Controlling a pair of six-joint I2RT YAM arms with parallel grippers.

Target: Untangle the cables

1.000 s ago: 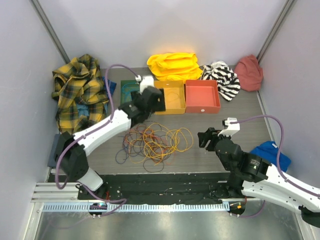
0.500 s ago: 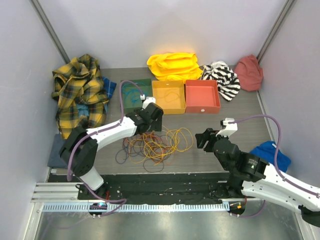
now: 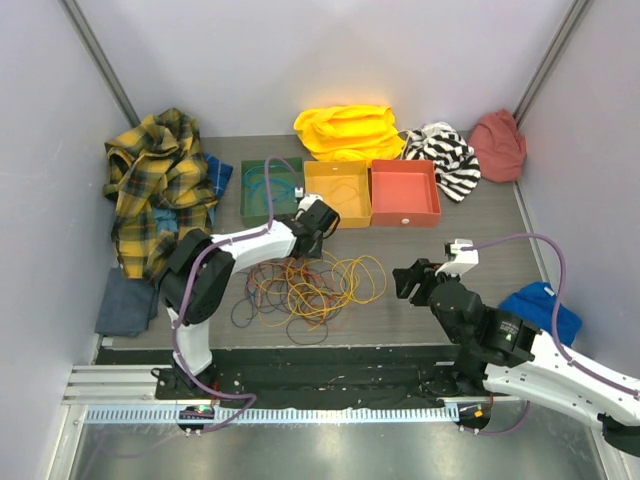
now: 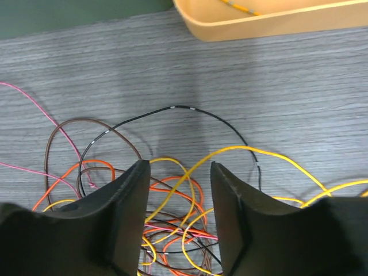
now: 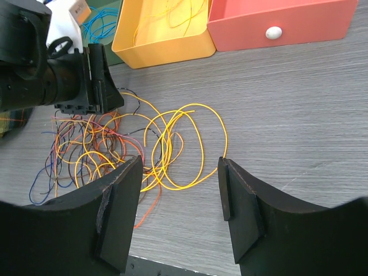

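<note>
A tangle of thin cables [image 3: 310, 285], in yellow, orange, red, blue and dark loops, lies spread on a grey wood-grain worktop [image 3: 470, 235], near its front edge and between two robot arms. Behind the tangle three trays stand in a row: a green tray [image 3: 246, 190], a yellow tray [image 3: 312, 180] and a red tray [image 3: 375, 192]. The yellow tray already holds some yellow strands, so the trays look meant for sorting strands by colour. The left pincer [image 4: 175, 192] is down low at the far edge of the tangle, just in front of the yellow tray, with its two black fingers [image 4: 129, 213] apart. A yellow strand and some orange ones run through the gap, and nothing is pinched yet. That spot seems chosen because the loops there lie looser, so one strand can be picked out alone. The right pincer [image 5: 178, 195] hovers above bare worktop to the right of the tangle, jaws wide apart and holding nothing. It appears held back to leave the other arm room, perhaps ready to pin the heap down. Heaps of clothing [image 3: 160, 185] lie round the edges, well apart from the cables.
</note>
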